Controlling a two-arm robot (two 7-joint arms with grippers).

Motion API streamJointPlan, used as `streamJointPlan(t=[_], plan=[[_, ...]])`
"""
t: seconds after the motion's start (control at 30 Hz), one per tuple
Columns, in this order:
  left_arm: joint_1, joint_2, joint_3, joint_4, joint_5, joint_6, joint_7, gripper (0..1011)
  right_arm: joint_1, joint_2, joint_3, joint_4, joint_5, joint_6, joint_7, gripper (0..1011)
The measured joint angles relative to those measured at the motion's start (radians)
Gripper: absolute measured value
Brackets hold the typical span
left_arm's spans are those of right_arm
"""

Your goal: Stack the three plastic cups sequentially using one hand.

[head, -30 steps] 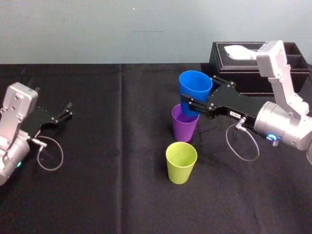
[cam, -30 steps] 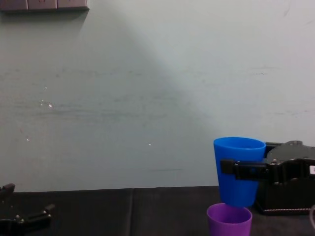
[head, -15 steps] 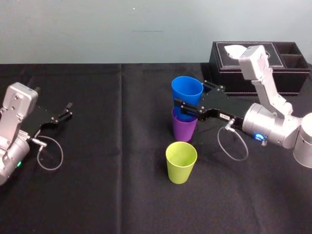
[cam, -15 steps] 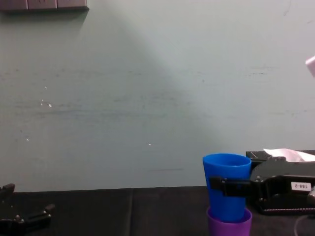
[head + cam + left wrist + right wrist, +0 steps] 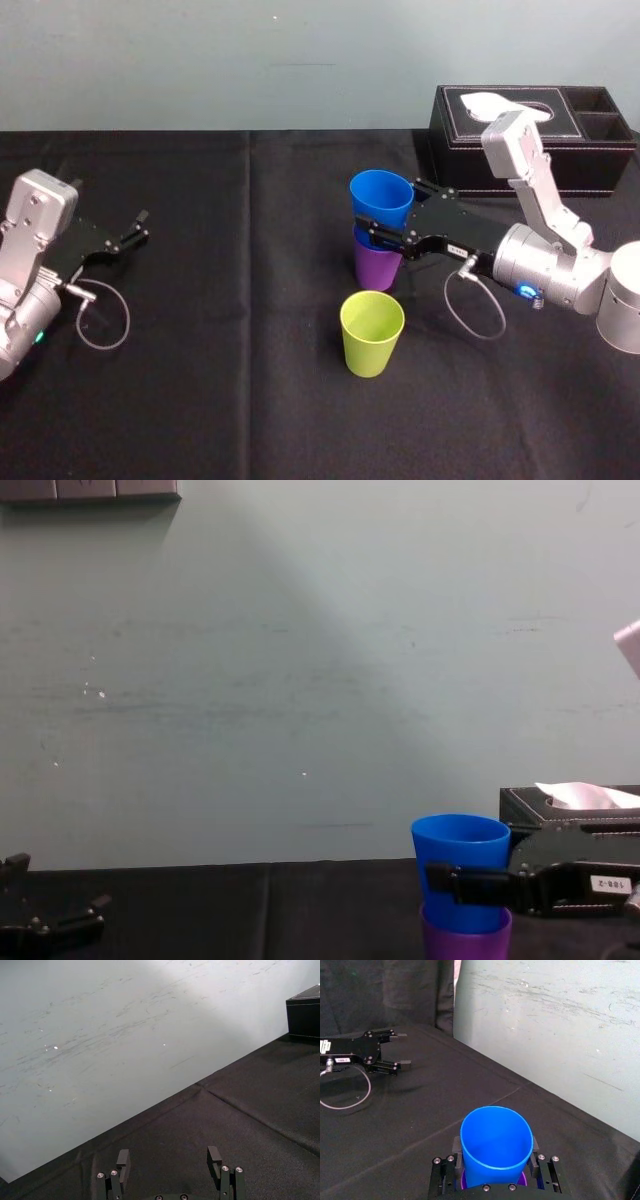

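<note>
The right gripper [image 5: 383,233] reaches in from the right side of the table and is clamped on the blue cup [image 5: 381,198], one finger on each side of its wall below the rim. The blue cup is upright, mouth up, with its lower part seated inside the purple cup [image 5: 377,268]; the chest view shows the blue wall entering the purple rim, with most of the blue cup above it. How deep it sits cannot be determined. The purple cup stands upright on the black tablecloth [image 5: 250,400], near the middle of the table and slightly to the right. The yellow-green cup [image 5: 371,333] stands upright and alone on the cloth, on the near side of the purple cup, close to it but not touching, and its mouth is open and empty. A black tissue box [image 5: 530,135] sits at the far right of the table, beyond the right arm, with white tissue showing at its top opening. The left gripper [image 5: 138,228] is parked at the left side of the table, well apart from all three cups, low over the cloth. Its fingers [image 5: 123,1162] are spread apart with nothing between them. A thin cable loop [image 5: 105,322] hangs from the left wrist.
</note>
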Motion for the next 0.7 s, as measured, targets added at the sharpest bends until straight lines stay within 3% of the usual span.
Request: streamJointPlan(t=[0.3, 0.7], plan=[[0.0, 0.0, 0.0, 0.0, 0.0, 0.0, 0.0, 1011, -0.003, 0.0, 0.002, 0.001, 0.001, -0.003, 0.004, 738], [0.0, 0.0, 0.0, 0.0, 0.0, 0.0, 0.0, 1011, -0.002, 0.001, 0.003, 0.0, 0.002, -0.002, 0.003, 980]])
